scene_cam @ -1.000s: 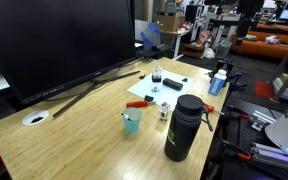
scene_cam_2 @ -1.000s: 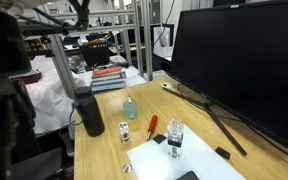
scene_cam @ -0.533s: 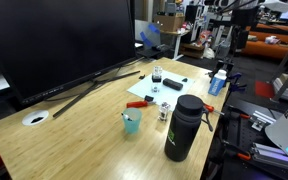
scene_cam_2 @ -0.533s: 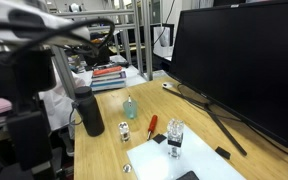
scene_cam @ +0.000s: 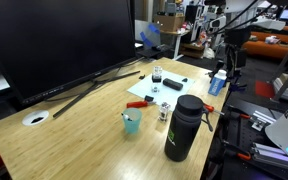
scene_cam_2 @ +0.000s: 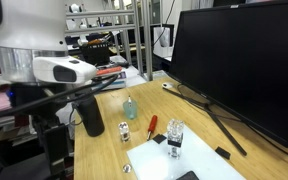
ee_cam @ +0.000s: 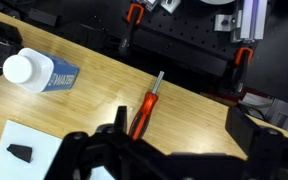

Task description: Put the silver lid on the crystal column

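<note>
One claw (scene_cam: 231, 57) hangs above the edge of the table (scene_cam: 74, 125), well apart from the crystal column (scene_cam: 157, 76); in the wrist view its jaws are spread wide. The crystal column stands upright on white paper (scene_cam: 174, 92), beyond the teal cup (scene_cam: 132, 122) and the black bottle (scene_cam: 183, 128).

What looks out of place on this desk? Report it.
Nothing looks spilled or broken. The cup and black bottle stand upright; a red screwdriver lies flat on the desk, which seems harmless.
</note>
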`<control>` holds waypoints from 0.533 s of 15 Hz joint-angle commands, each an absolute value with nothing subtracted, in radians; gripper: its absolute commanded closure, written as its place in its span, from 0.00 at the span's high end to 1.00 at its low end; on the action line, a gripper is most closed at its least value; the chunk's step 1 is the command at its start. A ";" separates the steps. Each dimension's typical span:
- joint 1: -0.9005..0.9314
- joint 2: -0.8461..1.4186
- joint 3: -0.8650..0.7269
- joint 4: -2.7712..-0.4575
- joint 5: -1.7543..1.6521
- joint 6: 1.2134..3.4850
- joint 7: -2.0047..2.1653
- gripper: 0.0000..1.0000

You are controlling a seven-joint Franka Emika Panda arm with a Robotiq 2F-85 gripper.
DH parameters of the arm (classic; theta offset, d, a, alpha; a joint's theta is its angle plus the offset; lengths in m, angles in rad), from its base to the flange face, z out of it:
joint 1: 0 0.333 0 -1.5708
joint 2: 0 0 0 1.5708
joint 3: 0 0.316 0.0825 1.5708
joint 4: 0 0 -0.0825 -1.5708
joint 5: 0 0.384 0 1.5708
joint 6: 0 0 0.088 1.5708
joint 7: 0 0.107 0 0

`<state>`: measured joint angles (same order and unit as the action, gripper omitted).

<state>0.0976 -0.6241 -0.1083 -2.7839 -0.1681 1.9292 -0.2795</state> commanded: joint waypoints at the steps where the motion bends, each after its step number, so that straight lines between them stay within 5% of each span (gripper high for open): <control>1: 0.080 -0.626 -0.090 -2.783 -0.158 1.928 -0.289 1.00; 8: 0.095 -0.447 -0.073 -2.736 -0.112 2.010 -0.227 1.00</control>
<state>0.1013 -0.5875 -0.1017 -2.7796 -0.1515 1.9377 -0.2739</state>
